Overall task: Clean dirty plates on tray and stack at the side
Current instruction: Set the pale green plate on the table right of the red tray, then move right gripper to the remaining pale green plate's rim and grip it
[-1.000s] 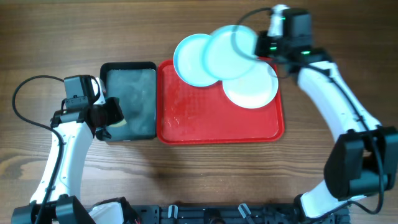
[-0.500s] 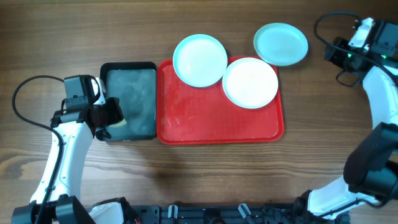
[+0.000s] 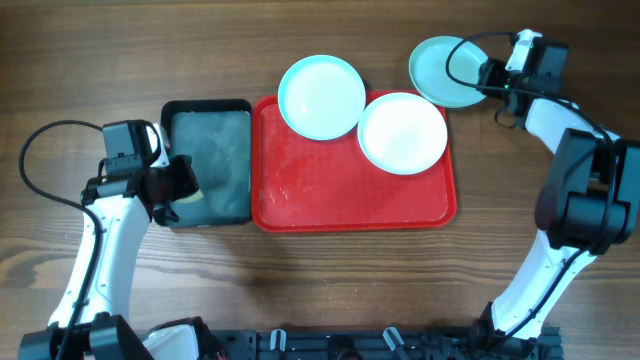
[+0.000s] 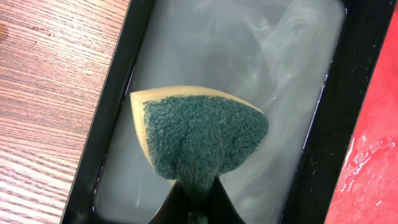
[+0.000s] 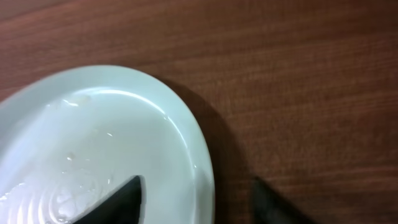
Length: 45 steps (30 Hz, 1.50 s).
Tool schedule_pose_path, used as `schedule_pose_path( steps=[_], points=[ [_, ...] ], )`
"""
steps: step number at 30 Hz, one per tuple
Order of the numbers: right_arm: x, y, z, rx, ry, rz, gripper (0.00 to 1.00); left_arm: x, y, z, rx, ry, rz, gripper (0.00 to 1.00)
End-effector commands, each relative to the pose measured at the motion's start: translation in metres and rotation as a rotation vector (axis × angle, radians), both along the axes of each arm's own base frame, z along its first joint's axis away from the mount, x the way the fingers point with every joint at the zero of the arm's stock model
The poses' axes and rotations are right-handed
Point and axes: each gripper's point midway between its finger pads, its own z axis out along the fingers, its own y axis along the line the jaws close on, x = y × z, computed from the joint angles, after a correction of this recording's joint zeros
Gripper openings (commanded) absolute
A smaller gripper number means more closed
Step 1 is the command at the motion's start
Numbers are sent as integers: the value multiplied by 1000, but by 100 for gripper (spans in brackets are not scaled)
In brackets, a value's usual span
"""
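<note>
- Left end effector (image 4: 196,190) is clamped on the green sponge (image 4: 199,134) over the black tray (image 4: 109,124).
- Right end effector (image 5: 198,198) has its fingers apart, straddling the rim of the turquoise plate (image 3: 445,70), which sits on the counter (image 3: 300,290) beside the red tray (image 3: 350,205).
- The second turquoise plate (image 3: 320,97) and the white plate (image 3: 402,132) lie at the red tray's far edge.

White arm links (image 3: 100,250), black joints (image 3: 585,205) and fingers (image 4: 168,210) (cables (image 3: 24,158) black too, looping)

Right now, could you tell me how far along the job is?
Done: one turquoise plate lies off the red tray, open right claw astride its rim. In hand: left claw grips the sponge over the black tray. Left: other turquoise plate and white plate, on the red tray, unstacked.
</note>
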Motion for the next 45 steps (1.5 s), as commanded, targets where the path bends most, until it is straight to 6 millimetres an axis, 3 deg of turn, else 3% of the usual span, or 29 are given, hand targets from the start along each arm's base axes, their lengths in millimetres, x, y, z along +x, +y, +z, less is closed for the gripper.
schedule_pose_path(
  steps=[1, 4, 6, 8, 11, 13, 14, 16, 20, 26, 27, 28, 31, 32, 34, 35, 36, 37, 40, 41, 42, 43, 45],
  points=[
    [-4, -3, -15, -3, 39, -23, 43, 0, -2, -2, -19, 1, 5, 4],
    [-14, -2, -25, 6, 96, -26, 38, 0, -2, -2, -19, 1, 5, 4],
    [-17, -2, -27, 9, 109, -27, 12, 0, -2, -2, -19, 1, 6, 4],
    [-23, -5, -28, 14, 135, -35, 4, 0, -2, -2, -19, 1, 5, 4],
    [-34, -20, -14, 7, 161, -81, 5, 0, -2, -2, -19, 0, 5, 4],
    [-52, -45, 6, -57, 199, -186, 4, 0, -2, -2, -19, 0, 5, 4],
    [-68, -63, 19, -129, 234, -260, 4, 0, -2, -2, -19, 0, 5, 4],
    [-94, -80, 34, -224, 307, -340, 4, 0, -2, -2, -18, 0, 5, 4],
    [-142, -83, 21, -260, 505, -396, 4, 3, -1, -1, -16, -14, 5, 4],
    [-170, -85, 18, -317, 630, -390, 5, 3, -1, -1, -17, -10, 5, 4],
    [-169, -85, 22, -335, 639, -365, 10, 3, -1, -1, -17, -10, 5, 4],
    [-165, -84, 30, -330, 627, -355, 26, 3, -1, -1, -17, -10, 5, 4],
    [-136, -51, 60, -188, 519, -235, 46, 3, -1, -1, -17, -10, 5, 4],
    [-129, -44, 72, -170, 494, -215, 51, 2, -1, -2, -18, -7, 5, 4],
    [-109, -9, 100, -83, 419, -101, 56, 1, -2, -2, -19, -4, 5, 4],
    [-98, 20, 114, -21, 376, 5, 62, 2, -2, -2, -22, -7, 3, 4],
    [-83, 61, 131, 61, 311, 120, 68, 4, -6, 0, -41, -19, -7, 4],
    [-75, 89, 138, 108, 265, 191, 68, 5, -7, 0, -46, -23, -9, 4],
    [-54, 155, 149, 198, 170, 263, 73, 5, -7, 0, -45, -23, -10, 4],
    [-49, 174, 152, 240, 147, 254, 95, 5, -7, 0, -45, -23, -10, 4],
    [-46, 196, 152, 265, 126, 271, 100, 5, -7, 0, -45, -23, -10, 4],
    [-45, 223, 147, 230, 98, 356, 100, 6, -7, 1, -45, -25, -10, 4],
    [-47, 248, 133, 154, 91, 464, 99, 7, -6, 1, -44, -30, -10, 4]
  ],
)
